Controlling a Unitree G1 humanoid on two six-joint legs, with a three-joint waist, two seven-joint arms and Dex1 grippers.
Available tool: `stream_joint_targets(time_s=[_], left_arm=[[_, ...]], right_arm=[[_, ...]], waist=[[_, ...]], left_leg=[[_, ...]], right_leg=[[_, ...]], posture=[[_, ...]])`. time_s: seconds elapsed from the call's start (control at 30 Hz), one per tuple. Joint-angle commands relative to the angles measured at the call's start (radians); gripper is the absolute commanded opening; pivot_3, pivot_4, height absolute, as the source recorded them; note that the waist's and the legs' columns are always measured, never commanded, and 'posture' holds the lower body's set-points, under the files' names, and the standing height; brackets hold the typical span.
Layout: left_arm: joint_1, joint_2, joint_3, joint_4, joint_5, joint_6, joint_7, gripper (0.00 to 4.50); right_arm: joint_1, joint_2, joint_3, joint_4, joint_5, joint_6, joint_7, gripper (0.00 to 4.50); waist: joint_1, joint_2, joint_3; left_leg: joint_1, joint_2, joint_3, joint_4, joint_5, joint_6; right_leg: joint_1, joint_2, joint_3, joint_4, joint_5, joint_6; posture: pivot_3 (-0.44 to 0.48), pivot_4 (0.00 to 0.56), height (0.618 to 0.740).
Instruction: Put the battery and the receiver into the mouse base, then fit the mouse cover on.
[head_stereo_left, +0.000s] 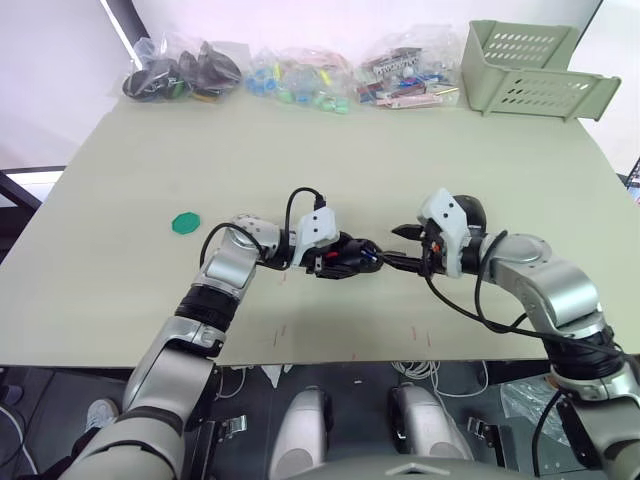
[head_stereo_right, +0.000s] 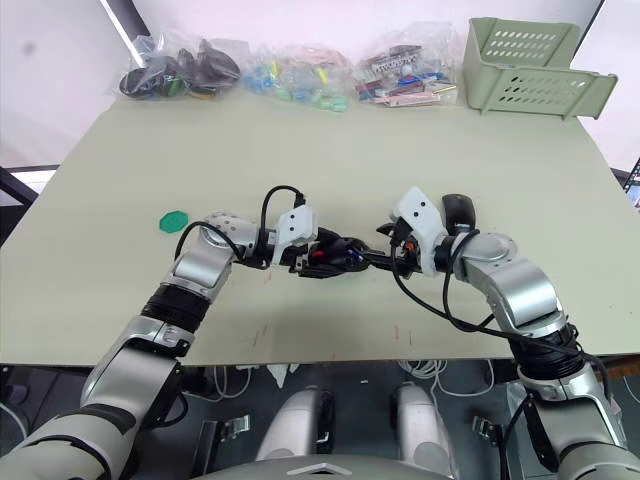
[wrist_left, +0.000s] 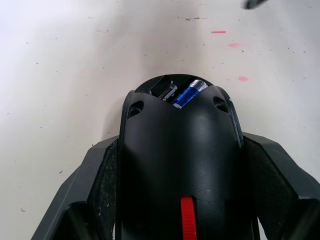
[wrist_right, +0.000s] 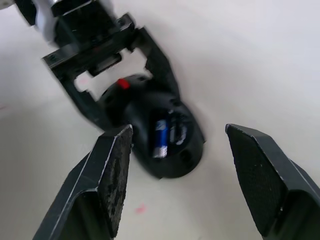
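Observation:
My left gripper (head_stereo_left: 348, 256) is shut on the black mouse base (wrist_left: 180, 150), holding it by both sides just over the table. In the base's open compartment lies the blue battery (wrist_left: 188, 93), with the receiver's (wrist_left: 169, 92) pale metal end beside it. My right gripper (head_stereo_left: 400, 247) faces the base's open end from the right, open, with its fingers (wrist_right: 114, 172) spread wide and nothing between them. The smooth black mouse cover (head_stereo_right: 458, 210) lies on the table just behind my right wrist.
A green disc (head_stereo_left: 186, 222) lies on the table (head_stereo_left: 330, 150) to the left. Clear bags of parts (head_stereo_left: 300, 75) line the far edge. A pale green basket (head_stereo_left: 530, 72) stands at the back right.

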Motion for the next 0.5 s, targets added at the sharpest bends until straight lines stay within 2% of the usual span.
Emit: stream_joint_targets(time_s=[0.03,0.13,0.17,0.5], left_arm=[[-0.01,0.025,-0.009,0.028,0.036,-0.006,0.002,2.93],[-0.012,0.025,-0.01,0.033,0.038,-0.008,0.0,2.93],[-0.013,0.026,-0.011,0.035,0.039,-0.008,-0.001,2.93],[-0.018,0.028,-0.012,0.038,0.041,-0.008,-0.003,2.93]], right_arm=[[0.03,0.069,-0.03,0.043,0.02,-0.096,-0.029,1.76],[0.05,0.106,0.01,0.101,-0.027,-0.191,-0.04,0.2],[0.05,0.117,0.017,0.111,-0.029,-0.208,-0.038,0.05],[0.039,0.153,0.021,0.178,-0.053,-0.269,-0.049,0.05]], waist=[[-0.001,0.0,0.0],[-0.002,0.0,0.0],[-0.002,0.0,0.0],[-0.004,0.0,0.0]], left_leg=[[0.0,0.0,0.0,0.0,0.0,0.0],[0.0,0.0,0.0,0.0,0.0,0.0],[0.0,0.0,0.0,0.0,0.0,0.0],[0.0,0.0,0.0,0.0,0.0,0.0]], right_leg=[[0.0,0.0,0.0,0.0,0.0,0.0],[0.0,0.0,0.0,0.0,0.0,0.0],[0.0,0.0,0.0,0.0,0.0,0.0],[0.0,0.0,0.0,0.0,0.0,0.0]], posture=[[0.0,0.15,0.74],[0.0,0.15,0.74],[0.0,0.15,0.74],[0.0,0.15,0.74]])
